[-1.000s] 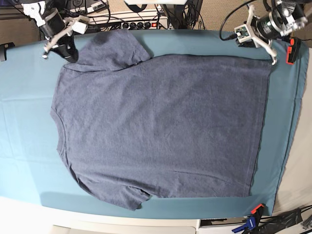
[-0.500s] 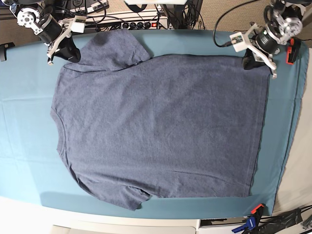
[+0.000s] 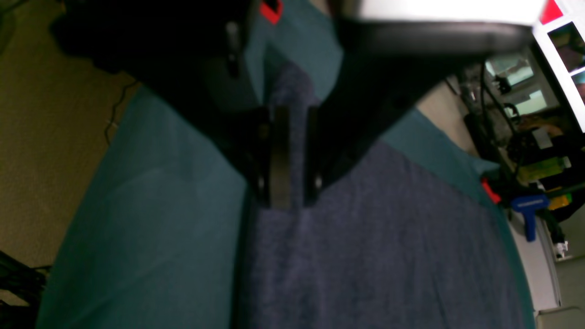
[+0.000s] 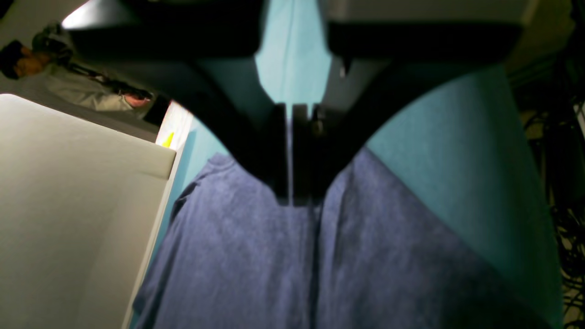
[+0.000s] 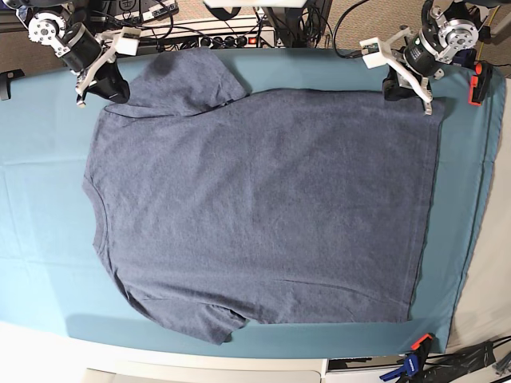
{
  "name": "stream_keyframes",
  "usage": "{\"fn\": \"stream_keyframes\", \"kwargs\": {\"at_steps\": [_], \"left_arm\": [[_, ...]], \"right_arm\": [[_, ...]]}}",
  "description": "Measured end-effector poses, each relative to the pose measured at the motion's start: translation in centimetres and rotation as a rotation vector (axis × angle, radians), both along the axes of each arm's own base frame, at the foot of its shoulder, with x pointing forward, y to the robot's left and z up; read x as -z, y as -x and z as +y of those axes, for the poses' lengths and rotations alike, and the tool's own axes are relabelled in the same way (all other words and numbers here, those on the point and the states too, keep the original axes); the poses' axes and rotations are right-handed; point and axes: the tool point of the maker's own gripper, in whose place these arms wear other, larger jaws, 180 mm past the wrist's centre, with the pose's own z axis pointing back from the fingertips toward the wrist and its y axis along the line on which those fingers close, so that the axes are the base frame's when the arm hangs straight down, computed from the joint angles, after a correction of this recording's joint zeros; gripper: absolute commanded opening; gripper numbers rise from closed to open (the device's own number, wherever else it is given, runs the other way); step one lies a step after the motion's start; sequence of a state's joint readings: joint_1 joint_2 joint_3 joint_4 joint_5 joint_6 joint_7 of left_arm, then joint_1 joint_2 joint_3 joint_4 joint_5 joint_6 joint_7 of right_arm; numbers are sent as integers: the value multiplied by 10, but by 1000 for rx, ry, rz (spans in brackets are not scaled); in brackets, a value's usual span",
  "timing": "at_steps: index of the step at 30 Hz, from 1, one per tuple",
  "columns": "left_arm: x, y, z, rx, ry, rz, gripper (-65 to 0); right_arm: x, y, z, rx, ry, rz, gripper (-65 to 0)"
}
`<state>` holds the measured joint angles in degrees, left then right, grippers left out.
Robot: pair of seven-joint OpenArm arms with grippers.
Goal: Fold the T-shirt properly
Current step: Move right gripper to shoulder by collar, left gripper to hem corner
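The dark blue-grey T-shirt (image 5: 263,207) lies flat on the teal cloth (image 5: 40,199), collar to the left and hem to the right, plain side up. My right gripper (image 5: 112,89) is at the back left, where the far sleeve meets the shoulder. In the right wrist view its tips (image 4: 292,198) are shut and hang above the T-shirt (image 4: 283,265); I cannot tell whether they pinch fabric. My left gripper (image 5: 393,89) is at the shirt's back edge near the hem corner. Its jaws (image 3: 293,196) stand a narrow slit apart, with the T-shirt (image 3: 374,256) showing through the slit.
A red clamp (image 5: 477,84) sits on the cloth's back right corner. A blue and orange clamp (image 5: 415,355) grips the front right edge. A power strip and cables (image 5: 231,38) run behind the table. The teal cloth surrounds the shirt on every side.
The left gripper has moved left along the back edge, from beyond the hem corner onto the shirt. The right gripper stayed over the same spot. The shirt has not moved.
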<state>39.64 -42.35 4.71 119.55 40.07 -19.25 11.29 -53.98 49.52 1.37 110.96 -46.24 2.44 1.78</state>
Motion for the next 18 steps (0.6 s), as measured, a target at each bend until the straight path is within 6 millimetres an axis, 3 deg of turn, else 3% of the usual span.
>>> {"fn": "stream_keyframes", "kwargs": {"at_steps": [3,5,10,18], "left_arm": [[9,7,7,-2,-47,55,-556],[13,13,7,13,-56,89,-513],[17,19,17,-20,-103,110,-413],[20,22,21,-71,-93,137,-402]], "right_arm": [[0,-2,-8,35,27,-7,-632],[0,-3,-9,42,32,-8,-594],[11,6,-13,50,59,67,-330],[33,27,-14,108,111,151,-322]]}}
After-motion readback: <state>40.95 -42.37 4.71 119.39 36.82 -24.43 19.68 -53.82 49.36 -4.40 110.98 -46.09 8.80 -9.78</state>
